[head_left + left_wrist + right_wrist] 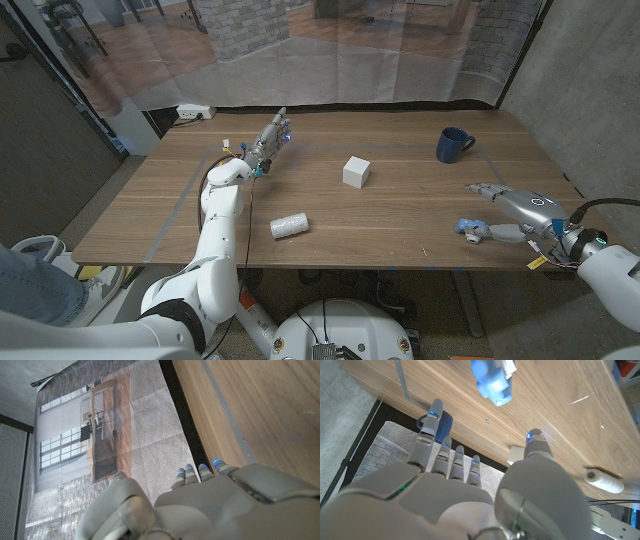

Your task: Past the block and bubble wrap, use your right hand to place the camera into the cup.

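Wooden table (400, 215) stretches away from the robot. Nearest, at the right front edge, the right hand (515, 212) hovers with fingers spread, holding nothing; the small blue-and-white camera (470, 229) lies on the wood just beside it, untouched. Left of centre near the front lies the roll of bubble wrap (288, 226). Farther in stands the white block (356, 172). Beyond, the left hand (268, 140) is raised, fingers extended, empty. At the far right sits the dark blue cup (453, 145)
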Action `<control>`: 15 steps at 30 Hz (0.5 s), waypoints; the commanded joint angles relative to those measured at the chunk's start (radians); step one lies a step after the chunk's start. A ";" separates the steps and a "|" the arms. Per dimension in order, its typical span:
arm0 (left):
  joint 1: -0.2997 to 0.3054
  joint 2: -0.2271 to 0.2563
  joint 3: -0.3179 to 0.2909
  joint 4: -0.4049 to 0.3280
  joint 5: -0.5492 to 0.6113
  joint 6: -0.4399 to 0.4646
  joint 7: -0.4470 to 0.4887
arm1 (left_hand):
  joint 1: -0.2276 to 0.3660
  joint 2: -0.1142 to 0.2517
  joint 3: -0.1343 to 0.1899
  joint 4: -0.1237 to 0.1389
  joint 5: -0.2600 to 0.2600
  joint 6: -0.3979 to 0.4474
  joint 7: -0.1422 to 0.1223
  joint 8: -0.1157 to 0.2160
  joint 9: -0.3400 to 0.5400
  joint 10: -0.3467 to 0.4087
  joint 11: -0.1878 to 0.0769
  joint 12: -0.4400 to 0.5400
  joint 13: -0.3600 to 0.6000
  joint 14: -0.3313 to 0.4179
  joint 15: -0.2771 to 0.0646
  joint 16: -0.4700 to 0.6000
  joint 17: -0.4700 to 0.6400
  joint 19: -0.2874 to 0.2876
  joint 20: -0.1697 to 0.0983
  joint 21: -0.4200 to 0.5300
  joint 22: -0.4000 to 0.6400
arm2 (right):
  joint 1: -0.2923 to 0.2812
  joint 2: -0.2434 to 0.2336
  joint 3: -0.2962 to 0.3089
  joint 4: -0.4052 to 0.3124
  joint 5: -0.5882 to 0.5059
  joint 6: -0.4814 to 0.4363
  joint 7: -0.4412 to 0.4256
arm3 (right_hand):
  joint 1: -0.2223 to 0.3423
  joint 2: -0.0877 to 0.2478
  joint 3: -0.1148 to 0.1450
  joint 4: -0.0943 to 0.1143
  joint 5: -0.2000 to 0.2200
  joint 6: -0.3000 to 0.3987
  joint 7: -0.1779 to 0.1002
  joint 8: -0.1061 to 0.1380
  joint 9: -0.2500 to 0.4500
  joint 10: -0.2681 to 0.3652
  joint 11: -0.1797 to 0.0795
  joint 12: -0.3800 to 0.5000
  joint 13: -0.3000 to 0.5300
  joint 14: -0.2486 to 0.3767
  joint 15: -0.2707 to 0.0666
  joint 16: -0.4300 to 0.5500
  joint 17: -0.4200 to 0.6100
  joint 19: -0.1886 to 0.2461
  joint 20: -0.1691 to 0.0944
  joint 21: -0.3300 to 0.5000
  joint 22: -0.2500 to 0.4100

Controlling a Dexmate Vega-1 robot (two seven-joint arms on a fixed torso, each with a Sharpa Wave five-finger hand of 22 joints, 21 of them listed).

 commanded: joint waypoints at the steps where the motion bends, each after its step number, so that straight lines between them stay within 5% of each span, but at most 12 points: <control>1: -0.009 0.000 0.001 0.011 0.001 -0.003 0.003 | 0.006 0.004 -0.005 -0.002 -0.001 0.005 0.000 0.004 0.004 0.000 -0.001 0.002 0.004 0.004 -0.002 0.004 0.005 0.002 0.005 -0.002 0.004 | -0.019 -0.037 -0.021 -0.028 -0.019 -0.058 0.057 | 0.007 -0.005 -0.005 -0.002 0.004 0.010 -0.001 0.007 0.005 0.010 0.004 0.003 0.002 0.013 0.003 0.004 0.004 0.010 -0.001 -0.004 0.003; 15: -0.018 0.003 0.001 0.030 0.001 -0.009 0.005 | 0.007 0.006 -0.008 -0.002 -0.001 0.006 0.001 0.004 0.004 -0.001 0.001 0.001 0.004 0.000 0.000 0.002 0.006 0.001 0.004 -0.003 0.004 | -0.027 -0.066 -0.046 -0.033 -0.049 -0.100 0.091 | 0.018 0.000 -0.011 -0.002 0.005 0.047 -0.012 0.017 0.005 0.055 -0.002 0.018 0.002 0.044 -0.003 0.007 0.004 0.026 -0.012 -0.014 0.002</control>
